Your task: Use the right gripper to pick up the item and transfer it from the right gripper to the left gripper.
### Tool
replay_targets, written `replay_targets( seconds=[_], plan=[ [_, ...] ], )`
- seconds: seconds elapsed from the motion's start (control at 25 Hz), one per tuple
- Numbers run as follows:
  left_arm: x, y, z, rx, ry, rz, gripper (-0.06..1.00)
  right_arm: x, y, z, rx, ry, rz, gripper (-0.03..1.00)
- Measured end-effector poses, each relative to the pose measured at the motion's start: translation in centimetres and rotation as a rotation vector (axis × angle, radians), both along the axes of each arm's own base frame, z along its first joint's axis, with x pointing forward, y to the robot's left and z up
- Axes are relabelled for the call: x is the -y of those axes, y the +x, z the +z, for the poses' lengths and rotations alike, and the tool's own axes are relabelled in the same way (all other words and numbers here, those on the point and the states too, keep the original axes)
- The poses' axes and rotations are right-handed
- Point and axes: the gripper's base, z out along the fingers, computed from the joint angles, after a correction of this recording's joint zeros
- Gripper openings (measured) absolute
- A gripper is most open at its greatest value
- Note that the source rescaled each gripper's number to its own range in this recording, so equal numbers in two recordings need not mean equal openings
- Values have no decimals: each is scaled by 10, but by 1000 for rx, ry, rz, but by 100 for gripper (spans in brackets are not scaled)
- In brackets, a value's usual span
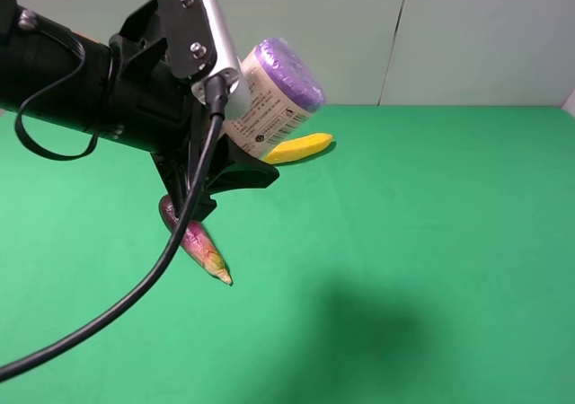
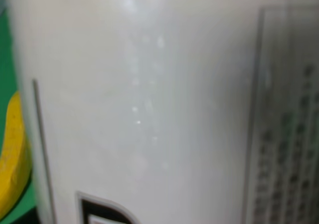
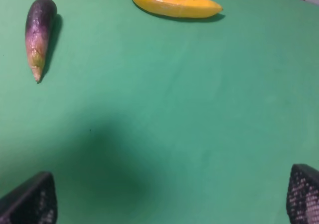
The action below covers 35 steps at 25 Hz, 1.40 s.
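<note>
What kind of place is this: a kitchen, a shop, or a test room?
Probably a robot test bench, not a kitchen. A green table meets plain pale wall panels, a black robot arm holds up a can, and a banana and an eggplant lie on the green.

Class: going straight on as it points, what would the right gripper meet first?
The right gripper would likely meet bare green table first, short of eggplant and banana; depth unclear.

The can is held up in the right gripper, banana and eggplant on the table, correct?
No, the left gripper holds the can, as the exterior high view shows; the right gripper is open and empty in the right wrist view. The banana and eggplant are on the table.
</note>
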Motion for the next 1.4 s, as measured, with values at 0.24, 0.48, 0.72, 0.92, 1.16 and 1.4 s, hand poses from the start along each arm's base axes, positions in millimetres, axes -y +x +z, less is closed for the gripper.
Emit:
replay_targets(
  seconds=[0.24,0.48,0.72,0.92,1.16,1.4],
  plan=[
    [0,0,0,-63,-28,55,0,1,-2,0,13,14,-136,100],
    [-1,3,1,-104,-64,137,0,4,-9,0,55,31,-340,100],
    [-9,12,1,-151,-91,247,0,2,-9,0,49,44,-380,100],
    [-31,28,-2,-184,-72,385,0,2,-9,0,49,44,-380,100],
    [-72,46,-10,-264,-2,583,0,2,-9,0,49,44,-380,100],
    [-117,56,-18,-341,81,803,0,2,-9,0,48,44,-380,100]
  ],
)
